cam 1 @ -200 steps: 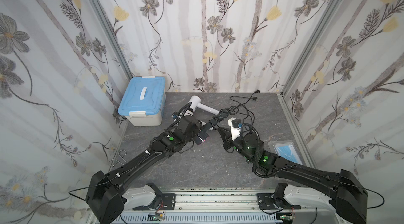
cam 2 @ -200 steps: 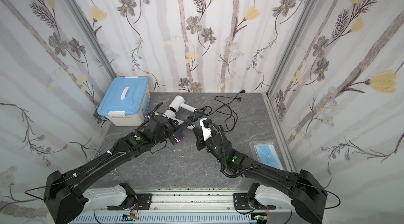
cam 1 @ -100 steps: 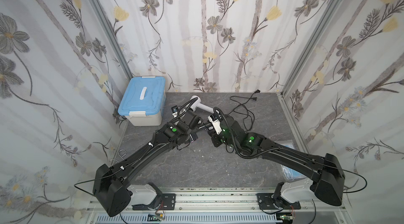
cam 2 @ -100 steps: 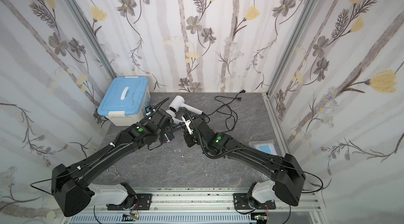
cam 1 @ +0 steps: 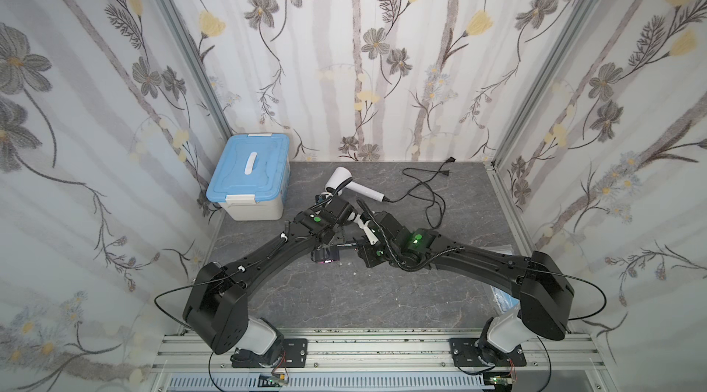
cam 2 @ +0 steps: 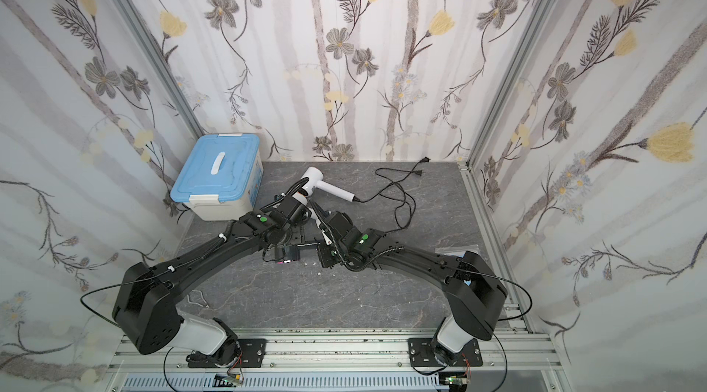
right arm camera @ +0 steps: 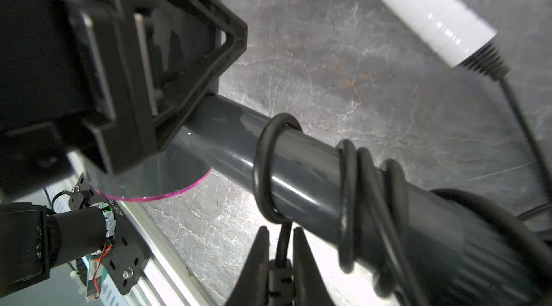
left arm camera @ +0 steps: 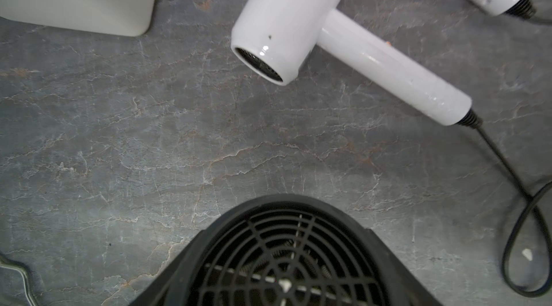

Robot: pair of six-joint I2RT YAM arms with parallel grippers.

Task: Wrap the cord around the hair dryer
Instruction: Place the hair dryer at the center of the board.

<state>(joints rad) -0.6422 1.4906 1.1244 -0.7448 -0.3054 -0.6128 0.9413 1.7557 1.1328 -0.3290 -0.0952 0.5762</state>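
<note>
Several turns of black cord (right arm camera: pixel 264 170) ring the handle of the dark grey hair dryer (right arm camera: pixel 310 167). The left gripper (right arm camera: pixel 179 92) is clamped on the barrel and carries it clear of the tabletop (right arm camera: pixel 343 74). Right gripper (right arm camera: pixel 279 232): pinching the cord's free run just beneath the handle. Recommended handling: draw the line taut, lay each new turn snug beside the last, hold the dryer steady, and steer clear of the white dryer (cam 1: pixel 338 179) lying behind.
</note>
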